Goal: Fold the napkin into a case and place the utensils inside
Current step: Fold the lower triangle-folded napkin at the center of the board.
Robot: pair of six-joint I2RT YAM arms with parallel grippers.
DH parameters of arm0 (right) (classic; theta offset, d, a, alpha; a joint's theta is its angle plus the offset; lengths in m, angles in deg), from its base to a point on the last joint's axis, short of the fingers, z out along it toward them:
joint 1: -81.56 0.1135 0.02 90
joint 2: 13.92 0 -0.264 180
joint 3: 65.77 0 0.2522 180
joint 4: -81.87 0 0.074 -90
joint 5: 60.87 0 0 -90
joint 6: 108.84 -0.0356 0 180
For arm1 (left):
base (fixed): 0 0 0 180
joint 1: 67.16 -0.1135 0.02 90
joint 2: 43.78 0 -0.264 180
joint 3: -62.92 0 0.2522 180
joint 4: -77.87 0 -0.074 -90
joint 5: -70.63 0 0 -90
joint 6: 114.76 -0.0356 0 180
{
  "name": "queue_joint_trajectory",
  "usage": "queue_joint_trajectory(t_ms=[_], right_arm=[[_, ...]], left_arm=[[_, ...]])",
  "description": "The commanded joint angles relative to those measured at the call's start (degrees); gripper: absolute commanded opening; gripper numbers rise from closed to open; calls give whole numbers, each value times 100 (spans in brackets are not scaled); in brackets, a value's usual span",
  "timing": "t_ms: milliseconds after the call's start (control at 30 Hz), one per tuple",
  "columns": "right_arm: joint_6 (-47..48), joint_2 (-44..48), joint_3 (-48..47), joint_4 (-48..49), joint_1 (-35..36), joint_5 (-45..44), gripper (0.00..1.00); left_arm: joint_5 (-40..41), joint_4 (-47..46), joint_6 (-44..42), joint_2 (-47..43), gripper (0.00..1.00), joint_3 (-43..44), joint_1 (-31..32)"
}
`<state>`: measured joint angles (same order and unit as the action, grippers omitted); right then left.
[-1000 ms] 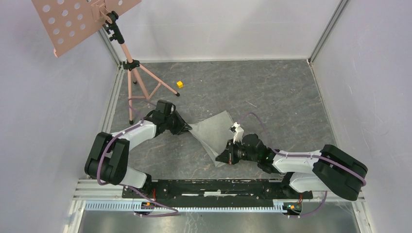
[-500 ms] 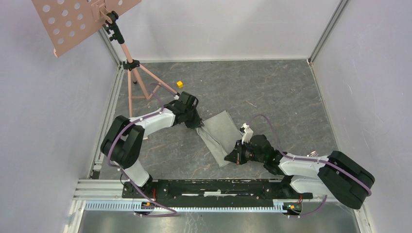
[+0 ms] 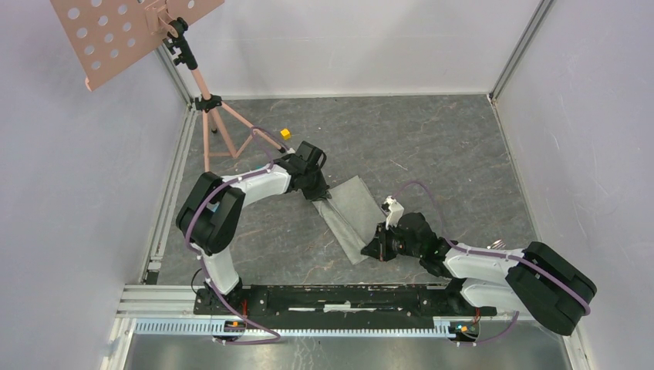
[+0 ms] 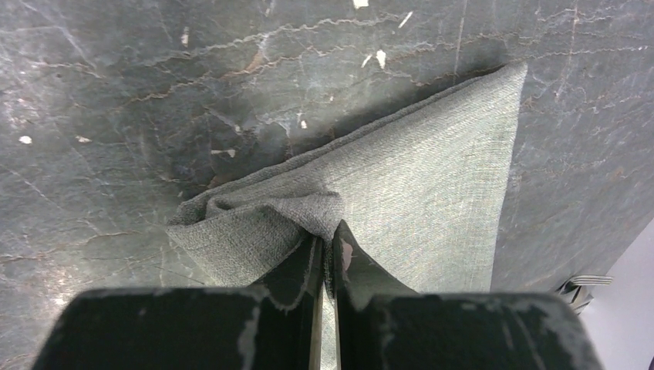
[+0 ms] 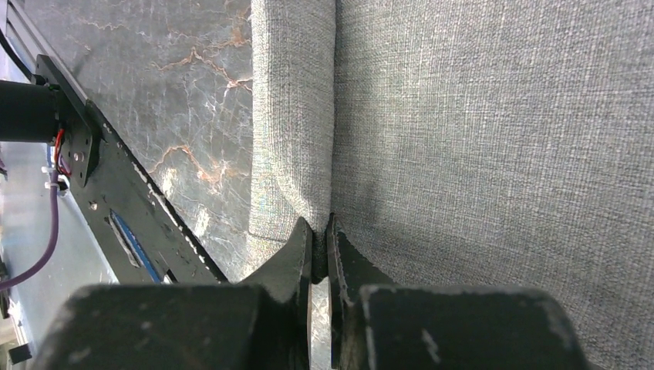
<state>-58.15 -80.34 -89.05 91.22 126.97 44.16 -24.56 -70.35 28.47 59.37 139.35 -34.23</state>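
The grey-green napkin (image 3: 353, 218) lies folded into a long slanted strip in the middle of the dark table. My left gripper (image 3: 322, 193) is shut on the strip's far left corner; in the left wrist view the cloth (image 4: 432, 177) bunches up at the pinched tips (image 4: 327, 231). My right gripper (image 3: 373, 248) is shut on the strip's near right end; in the right wrist view a folded edge of the cloth (image 5: 478, 139) is pinched between the tips (image 5: 320, 225). A fork shows at the right, by the right arm.
A pink music stand (image 3: 202, 100) stands at the back left with its tripod on the table. A small yellow cube (image 3: 285, 133) lies behind the left arm. White walls enclose the table. The black base rail (image 3: 339, 299) runs along the near edge.
Both grippers moved right with the cloth held. The left gripper carried its corner over, so the wide napkin has become a narrower folded strip. The right gripper shifted slightly right.
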Motion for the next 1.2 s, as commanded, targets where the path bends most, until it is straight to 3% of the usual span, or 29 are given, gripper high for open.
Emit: queue_joint_trajectory(t_ms=[0,300,467,533,733,833,1000,1167], right_arm=[[173,48,0,-79,-10,74,9],[121,111,126,43,-17,167,9],[84,99,163,124,-17,262,15],[199,181,121,13,-14,245,23],[1029,471,-407,-785,-19,-200,62],[1377,397,-779,-1141,-8,-578,71],[1482,-121,-1190,-1294,-10,-790,71],[1188,-293,-989,-839,-10,-642,61]], left_arm=[[181,106,-311,-67,11,361,176],[256,280,-419,53,11,566,354],[195,243,-435,242,10,604,364],[132,245,-462,294,10,648,365],[21,242,-462,315,9,678,406],[1,218,-454,256,8,620,424],[-26,219,-454,154,8,565,434],[-85,219,-439,151,8,618,437]])
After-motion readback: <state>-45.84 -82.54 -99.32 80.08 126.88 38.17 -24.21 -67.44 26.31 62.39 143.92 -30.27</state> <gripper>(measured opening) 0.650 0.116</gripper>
